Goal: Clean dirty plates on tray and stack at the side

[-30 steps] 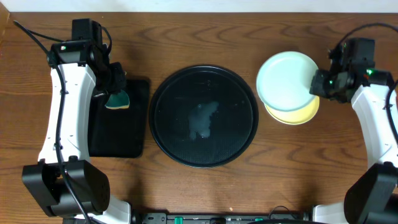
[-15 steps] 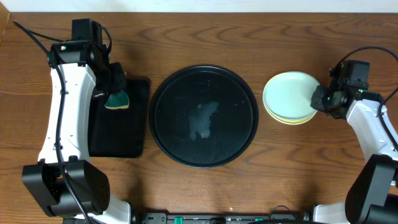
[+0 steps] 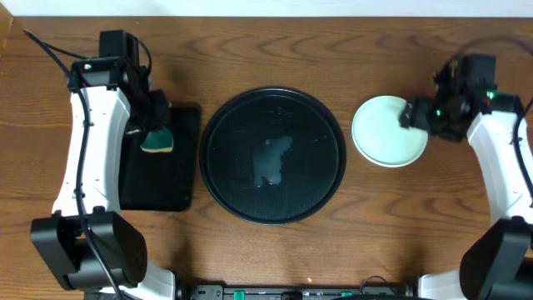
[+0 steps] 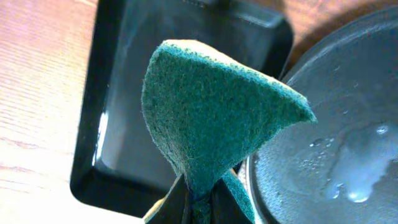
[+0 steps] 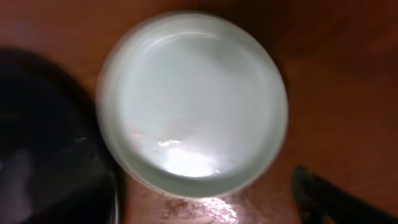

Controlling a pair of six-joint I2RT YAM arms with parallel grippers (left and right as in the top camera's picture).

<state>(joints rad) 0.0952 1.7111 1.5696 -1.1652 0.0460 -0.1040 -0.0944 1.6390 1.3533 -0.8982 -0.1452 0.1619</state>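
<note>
A pale mint plate (image 3: pixel 385 133) lies on the table right of the round black tray (image 3: pixel 310 125), squarely covering whatever is under it. My right gripper (image 3: pixel 410 114) hovers over the plate's right edge, open and holding nothing. In the right wrist view the plate (image 5: pixel 193 99) fills the middle, my right gripper (image 5: pixel 205 211) stands wide, and one dark finger (image 5: pixel 323 202) shows at the lower right. No plate is on the tray, only a puddle of water. My left gripper (image 3: pixel 154 125) is shut on a green sponge (image 3: pixel 156 138), seen close in the left wrist view (image 4: pixel 211 112).
A smaller black rectangular tray (image 3: pixel 158 183) lies left of the round tray, under the sponge; it also shows in the left wrist view (image 4: pixel 118 81), with the wet round tray (image 4: pixel 336 124) beside it. Bare wooden table (image 3: pixel 391 225) surrounds everything.
My right gripper has opened and let go of the mint plate, which now sits flat and centred on the stack, hiding the yellow plate beneath. The left arm has barely moved.
</note>
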